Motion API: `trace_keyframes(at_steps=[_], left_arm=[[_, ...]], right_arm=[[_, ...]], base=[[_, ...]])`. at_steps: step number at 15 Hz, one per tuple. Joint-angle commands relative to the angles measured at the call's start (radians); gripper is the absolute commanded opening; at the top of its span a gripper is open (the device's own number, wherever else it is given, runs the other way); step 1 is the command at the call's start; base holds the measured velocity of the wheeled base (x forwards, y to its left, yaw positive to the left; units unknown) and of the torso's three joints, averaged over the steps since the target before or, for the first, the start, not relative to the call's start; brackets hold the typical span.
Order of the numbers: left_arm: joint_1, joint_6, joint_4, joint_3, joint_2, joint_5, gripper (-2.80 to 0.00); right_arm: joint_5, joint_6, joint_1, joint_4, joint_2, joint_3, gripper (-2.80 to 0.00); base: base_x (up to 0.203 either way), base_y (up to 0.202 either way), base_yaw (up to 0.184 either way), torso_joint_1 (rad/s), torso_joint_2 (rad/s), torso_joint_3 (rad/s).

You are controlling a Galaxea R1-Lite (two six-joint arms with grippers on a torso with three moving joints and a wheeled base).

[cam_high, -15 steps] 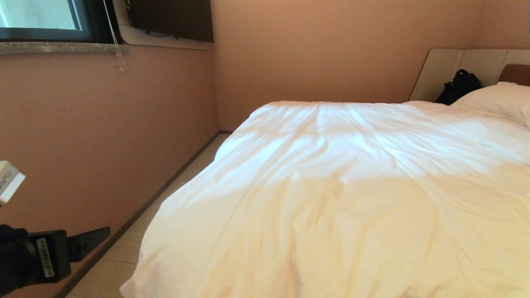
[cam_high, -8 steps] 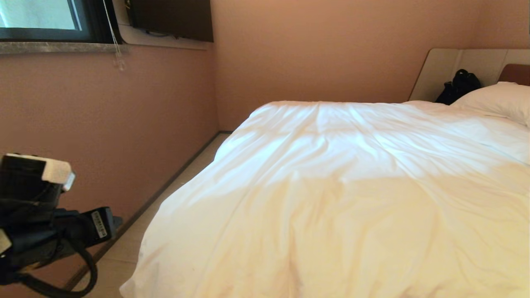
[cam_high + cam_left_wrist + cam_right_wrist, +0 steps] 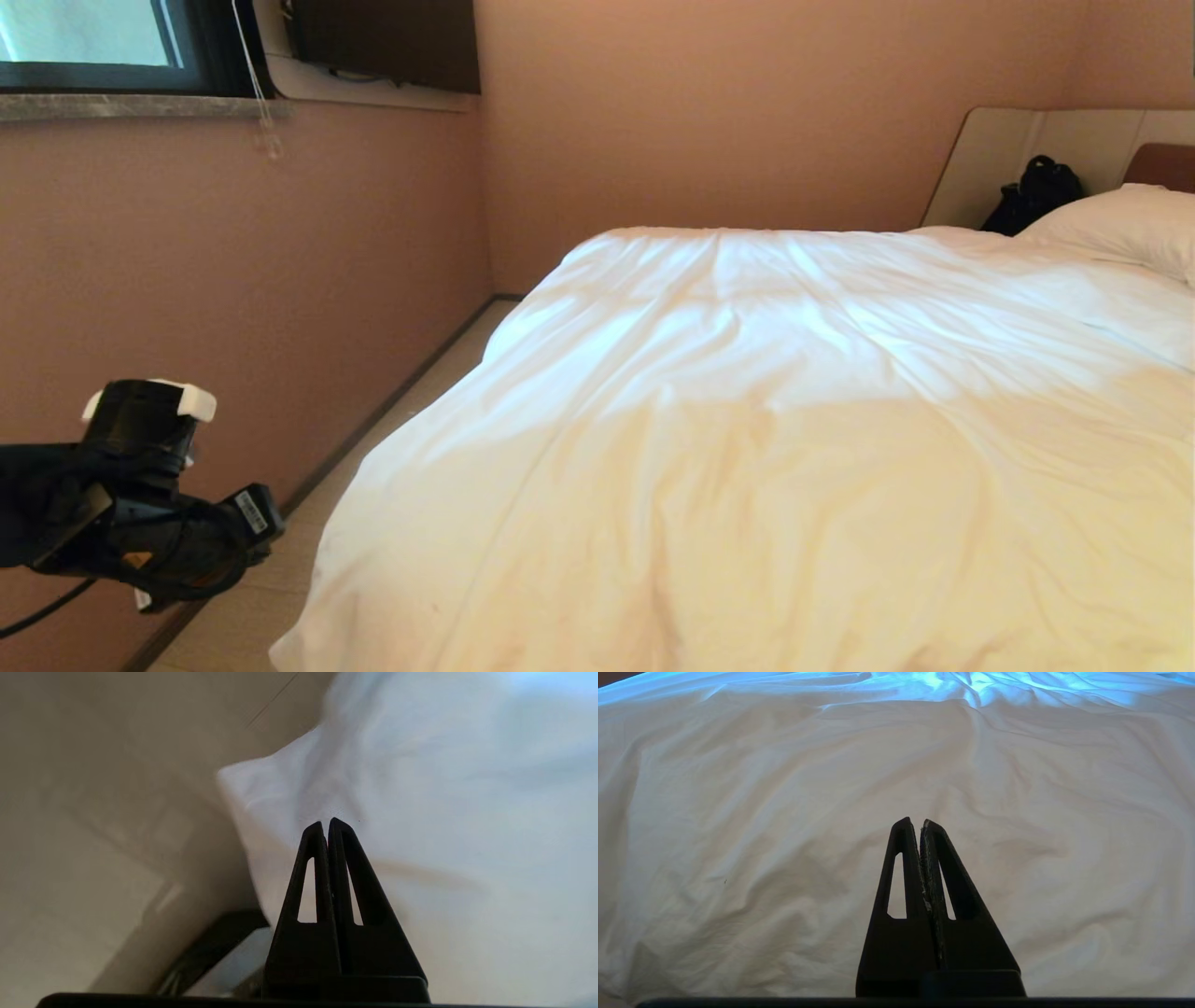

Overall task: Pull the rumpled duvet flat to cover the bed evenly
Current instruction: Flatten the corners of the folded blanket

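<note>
Across the bed, whose brown headboard panel and beige surround show only at the far right corner, the duvet lies spread as a broad white creased sheet of quilt, covering nearly everything of the bed that can be seen and hanging over its near left corner toward the floor. Beyond the duvet's far edge stands the pink wall; a second pink wall runs along the left of the duvet, with a strip of pale tiled floor between them. High on that left wall, well apart from the duvet, sits a dark-framed window with a grey stone sill and a hanging cord. At the duvet's far right end rests a plump white pillow, and just behind it against the surround is a black bag. Left of the duvet's near corner and clear of it, the left gripper hangs over the floor strip, its two black fingers pressed together with nothing between them, tips aimed at the drooping corner. Pointing level along the duvet from its near end, the right gripper is likewise clenched and empty, not touching the cloth.
</note>
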Motion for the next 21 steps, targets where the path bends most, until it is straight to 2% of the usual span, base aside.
trace_keyframes(at_steps=[1,4,8,9,12,13,14,16,21], left_arm=[[0.039,-0.013,0.011,0.006,0.063,-0.005,-2.8],[0.103,-0.023,0.028,0.002,0.118,-0.011,-2.8],[0.118,-0.019,0.031,0.003,0.196,-0.037,-2.8],[0.117,-0.019,0.033,-0.001,0.19,-0.059,0.0],[0.115,-0.019,0.032,-0.005,0.166,-0.17,0.0],[0.115,-0.019,0.032,-0.007,0.163,-0.25,0.0],[0.115,-0.023,0.032,-0.017,0.169,-0.268,0.0],[0.113,-0.025,0.033,-0.021,0.16,-0.268,0.0],[0.042,-0.024,0.053,-0.052,0.169,-0.27,0.0]], right_arm=[[0.0,0.0,0.001,0.0,0.001,0.0,-2.8],[0.0,0.0,0.001,0.0,0.001,0.0,-2.8],[0.0,0.0,0.001,0.0,0.001,0.0,-2.8],[0.0,0.0,0.001,0.0,0.001,0.0,-2.8],[0.0,0.0,0.001,0.0,0.001,0.0,-2.8],[0.0,0.0,0.001,0.0,0.001,0.0,-2.8],[0.0,0.0,0.001,0.0,0.001,0.0,-2.8],[0.0,0.0,0.001,0.0,0.001,0.0,-2.8],[0.0,0.0,0.001,0.0,0.001,0.0,-2.8]], base=[[0.0,0.0,0.0,0.0,0.0,0.0],[0.0,0.0,0.0,0.0,0.0,0.0],[0.0,0.0,0.0,0.0,0.0,0.0],[0.0,0.0,0.0,0.0,0.0,0.0],[0.0,0.0,0.0,0.0,0.0,0.0],[0.0,0.0,0.0,0.0,0.0,0.0],[0.0,0.0,0.0,0.0,0.0,0.0],[0.0,0.0,0.0,0.0,0.0,0.0],[0.0,0.0,0.0,0.0,0.0,0.0]])
